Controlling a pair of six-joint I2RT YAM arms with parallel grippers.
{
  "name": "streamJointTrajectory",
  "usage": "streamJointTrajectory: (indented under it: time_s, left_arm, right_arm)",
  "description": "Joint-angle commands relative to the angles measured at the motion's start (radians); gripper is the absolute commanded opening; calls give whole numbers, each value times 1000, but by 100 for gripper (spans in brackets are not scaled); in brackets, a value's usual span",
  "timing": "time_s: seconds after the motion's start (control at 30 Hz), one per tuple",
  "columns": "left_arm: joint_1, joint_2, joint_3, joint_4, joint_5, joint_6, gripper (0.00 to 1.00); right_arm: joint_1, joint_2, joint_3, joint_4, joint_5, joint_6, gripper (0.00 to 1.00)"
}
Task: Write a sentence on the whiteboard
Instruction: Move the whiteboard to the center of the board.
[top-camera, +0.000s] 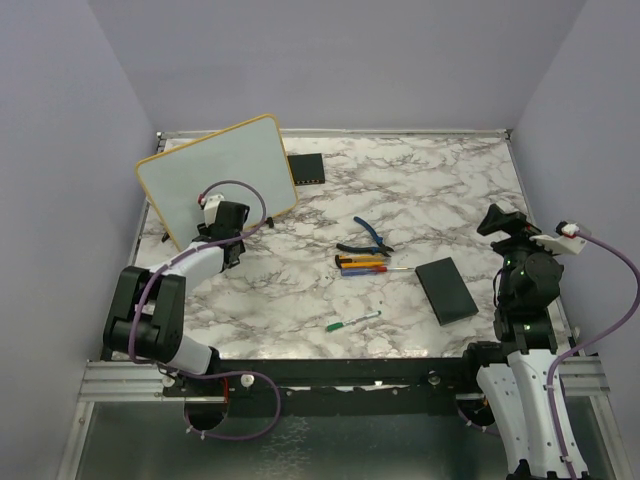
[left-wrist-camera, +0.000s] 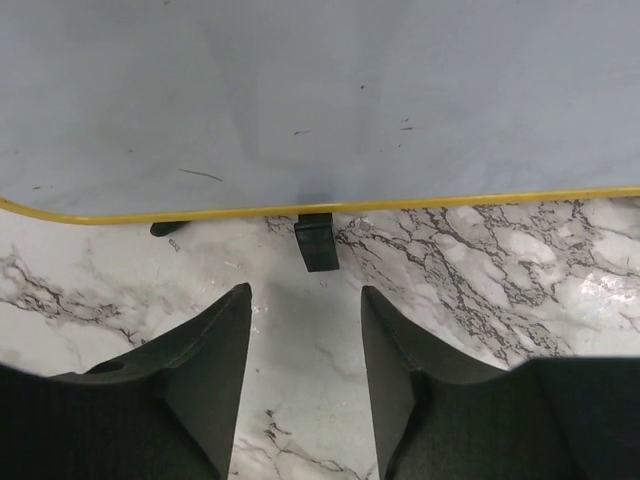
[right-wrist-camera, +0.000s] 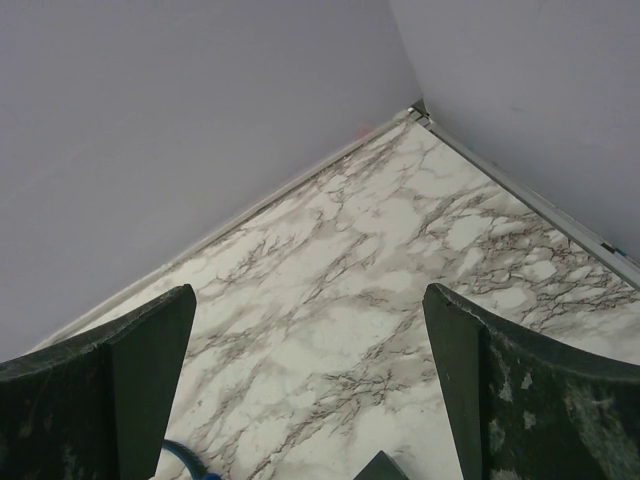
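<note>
Your whiteboard (top-camera: 215, 178) stands tilted at the upper left of the surface (top-camera: 430, 190); your left fingers (left-wrist-camera: 215, 350) sit partly spread near its yellow edge (pinching nothing), right fingers (right-wrist-camera: 140, 350) spread wide.

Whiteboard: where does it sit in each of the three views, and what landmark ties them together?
Top external: the whiteboard is at upper left, near the table's far left corner.
Left wrist: the whiteboard fills the upper half, with its yellow lower edge running across the picture.
Right wrist: not in it.
Shared landmark: the marbled table, seen in all three views.
</note>
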Motion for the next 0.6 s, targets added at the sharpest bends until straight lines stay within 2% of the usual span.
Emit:
streamJointTrajectory:
  time_s: [0.0, 0.33, 0.57]
  left_arm:
    - [3, 21, 21, 64, -44, 48, 46]
    - [2, 62, 28, 120, -65, 88, 45]
    - [5, 67, 20, 145, -59, 102, 40]
  right_arm:
    - [-4, -7, -20, 1, 3, 10, 100]
    - [-4, -14, -21, -2, 5, 12, 100]
    - [-4, -15, -23, -2, 7, 12, 100]
